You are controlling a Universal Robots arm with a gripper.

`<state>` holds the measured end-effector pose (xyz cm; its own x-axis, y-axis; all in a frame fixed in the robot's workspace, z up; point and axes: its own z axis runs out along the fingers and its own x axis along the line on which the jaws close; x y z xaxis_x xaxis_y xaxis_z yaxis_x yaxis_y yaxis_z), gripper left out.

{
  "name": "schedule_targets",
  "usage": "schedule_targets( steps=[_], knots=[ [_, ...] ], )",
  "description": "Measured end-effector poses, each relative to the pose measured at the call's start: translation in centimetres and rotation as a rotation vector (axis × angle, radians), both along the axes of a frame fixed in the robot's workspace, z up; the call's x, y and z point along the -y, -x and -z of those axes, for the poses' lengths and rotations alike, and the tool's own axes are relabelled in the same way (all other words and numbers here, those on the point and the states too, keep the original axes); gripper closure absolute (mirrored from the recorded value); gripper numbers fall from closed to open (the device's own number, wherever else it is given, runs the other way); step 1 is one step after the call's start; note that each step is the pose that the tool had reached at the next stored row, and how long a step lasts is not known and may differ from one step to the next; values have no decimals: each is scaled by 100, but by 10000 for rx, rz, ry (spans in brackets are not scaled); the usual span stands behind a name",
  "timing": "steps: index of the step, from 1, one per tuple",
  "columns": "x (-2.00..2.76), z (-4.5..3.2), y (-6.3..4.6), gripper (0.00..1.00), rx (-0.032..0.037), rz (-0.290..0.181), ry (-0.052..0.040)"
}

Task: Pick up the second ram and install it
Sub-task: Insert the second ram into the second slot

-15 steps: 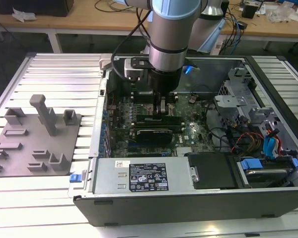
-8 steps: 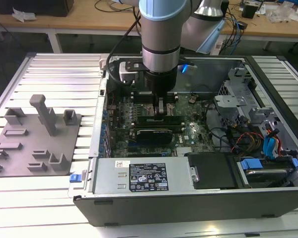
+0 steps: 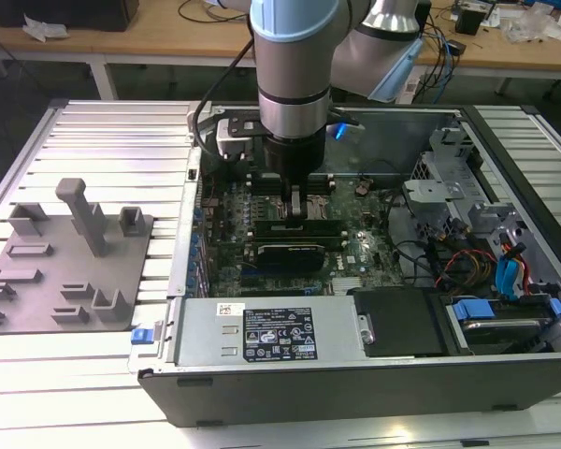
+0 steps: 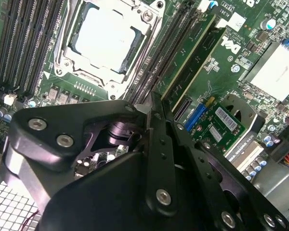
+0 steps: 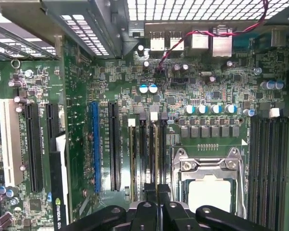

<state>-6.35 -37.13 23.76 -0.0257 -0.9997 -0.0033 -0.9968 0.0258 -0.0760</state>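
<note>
Holding: gripper clamped narrow on ram
Ram: edge-on among slots, just below gripper tips
Socket: just beside gripper, on motherboard

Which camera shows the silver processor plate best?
The second wrist view: the processor plate lies nearly whole, unobstructed. In the first wrist view it is partly cut off; in the exterior view the arm covers most.

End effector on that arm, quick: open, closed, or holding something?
End effector: closed on the second ram, which stands on edge beside the processor.
</note>
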Motion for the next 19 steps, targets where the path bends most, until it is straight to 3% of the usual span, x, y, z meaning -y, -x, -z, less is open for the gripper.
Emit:
schedule_targets(
  steps=[5, 9, 19],
  knots=[
    [1, 8, -3, 91, -1, 198, 2],
    [0, 14, -3, 91, 1, -10, -1],
    [0, 46, -2, 91, -1, -18, 1]
  ],
)
